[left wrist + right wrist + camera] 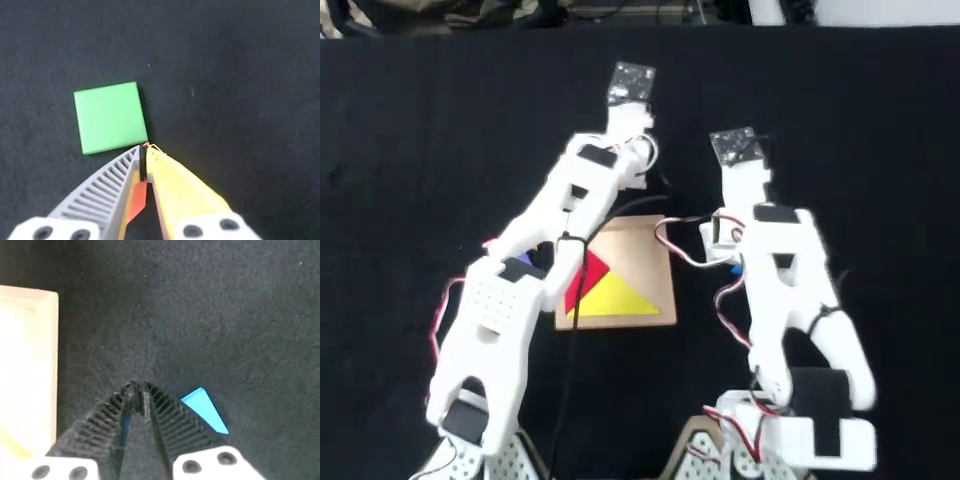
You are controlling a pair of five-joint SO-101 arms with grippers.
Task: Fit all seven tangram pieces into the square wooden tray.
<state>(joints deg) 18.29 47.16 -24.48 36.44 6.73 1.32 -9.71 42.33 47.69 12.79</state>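
The square wooden tray [655, 270] is seen near the middle of the black worktop [880, 150], with a red triangle [592, 270] and a yellow triangle [615, 295] laid in it, touching each other. The fingers of the left gripper [144, 150] are pressed together with only a thin orange strip [137, 200] seen between them, and a green square [110, 116] is laid flat on the worktop just beyond their tips, one corner almost touching them. The fingers of the right gripper [136, 387] are likewise closed over bare worktop, with a blue triangle [205, 411] lying just beside one finger, partly hidden by it, and the tray's edge set apart on the other side.
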